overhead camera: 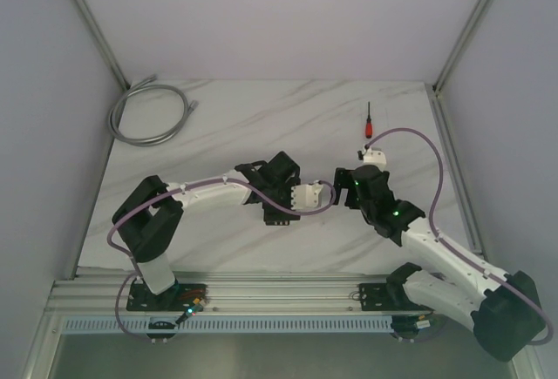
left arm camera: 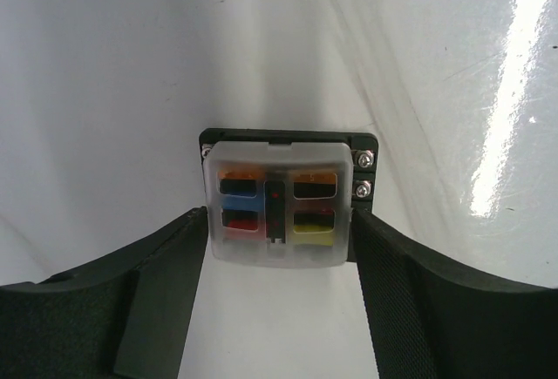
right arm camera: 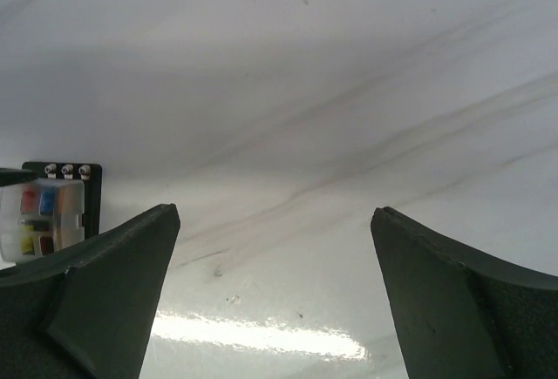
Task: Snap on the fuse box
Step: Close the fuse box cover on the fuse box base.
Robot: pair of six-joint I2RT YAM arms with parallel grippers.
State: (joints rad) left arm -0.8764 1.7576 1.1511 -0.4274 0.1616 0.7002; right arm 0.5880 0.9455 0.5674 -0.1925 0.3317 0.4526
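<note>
The fuse box is a black base with a frosted clear cover over it; orange, blue, red and yellow fuses show through. It lies flat on the marble table. My left gripper holds its near end, one black finger against each side of the cover. In the top view the left gripper points down at mid-table and hides most of the box. My right gripper hangs wide open over bare table with nothing between its fingers. The fuse box is to its left. In the top view the right gripper sits just right of the left one.
A red-handled screwdriver lies at the back right of the table. A coiled grey cable rests at the back left corner. Walls close in the table on three sides.
</note>
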